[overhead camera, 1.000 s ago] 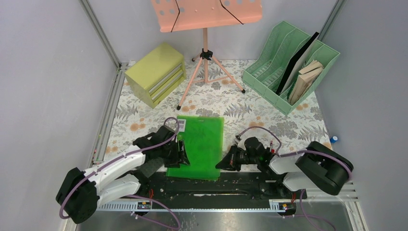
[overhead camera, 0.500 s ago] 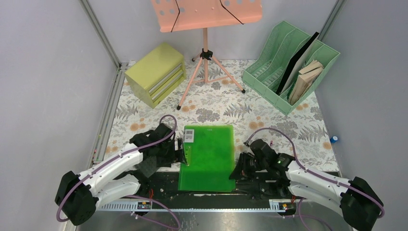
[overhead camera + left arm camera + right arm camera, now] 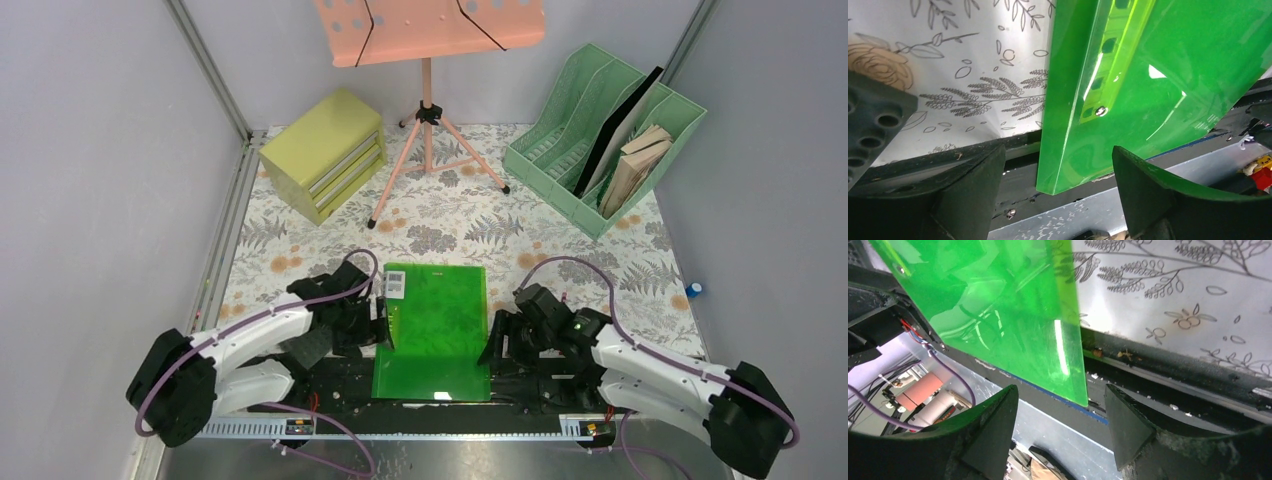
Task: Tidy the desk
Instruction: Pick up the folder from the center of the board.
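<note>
Green plastic folder (image 3: 435, 325) sits at the near edge of the surface (image 3: 450, 215), between the arms. Looks stiff, light and slick, so grab the side edges. Left fingers (image 3: 973, 200) and right fingers (image 3: 988, 440) are both spread, straddling them.

Green folder between the two grippers, open desk ahead

The green folder (image 3: 432, 330) fills the space between the tools, so neither can pass inward. Its side edge sits in the gap of the left gripper (image 3: 1057, 152), whose fingers are spread with slack on both sides. Its corner sits the same way in the spread gap of the right gripper (image 3: 1060, 390). The black base rail (image 3: 540, 385) runs close beneath both. Ahead of the grippers the desk (image 3: 560, 250) lies free up to the music stand legs (image 3: 400, 175). The yellow drawer cabinet (image 3: 325, 153) stands ahead-left and the green file rack (image 3: 600, 140) ahead-right.
</note>
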Controlling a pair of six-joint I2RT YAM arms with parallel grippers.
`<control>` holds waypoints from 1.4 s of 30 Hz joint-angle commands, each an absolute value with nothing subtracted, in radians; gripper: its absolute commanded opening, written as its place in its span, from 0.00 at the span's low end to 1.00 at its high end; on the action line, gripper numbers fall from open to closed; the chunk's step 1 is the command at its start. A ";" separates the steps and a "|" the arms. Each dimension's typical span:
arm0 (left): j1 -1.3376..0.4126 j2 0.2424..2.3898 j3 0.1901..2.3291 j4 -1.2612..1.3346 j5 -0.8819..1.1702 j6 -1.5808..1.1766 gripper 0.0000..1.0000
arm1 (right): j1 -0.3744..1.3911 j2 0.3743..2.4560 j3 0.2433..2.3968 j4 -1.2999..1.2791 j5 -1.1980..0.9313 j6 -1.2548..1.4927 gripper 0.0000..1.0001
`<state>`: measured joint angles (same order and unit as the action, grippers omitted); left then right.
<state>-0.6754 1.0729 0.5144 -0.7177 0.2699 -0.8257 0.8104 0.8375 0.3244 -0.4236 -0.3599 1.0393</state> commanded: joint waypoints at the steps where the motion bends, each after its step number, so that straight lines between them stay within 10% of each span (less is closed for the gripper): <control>1: -0.679 1.129 0.537 -0.622 0.324 -0.835 0.79 | 0.810 0.913 0.310 -0.306 -0.324 1.051 0.69; 14: -0.684 1.342 0.558 -0.373 0.498 -0.862 0.79 | 0.810 1.162 0.268 0.017 -0.374 1.087 0.63; 29: -0.691 0.969 0.589 -0.411 0.561 -0.947 0.64 | 0.809 1.113 0.190 0.155 -0.394 1.108 0.65; 42: -0.693 0.986 0.621 -0.446 0.527 -0.914 0.12 | 0.810 1.127 0.189 0.181 -0.413 1.110 0.65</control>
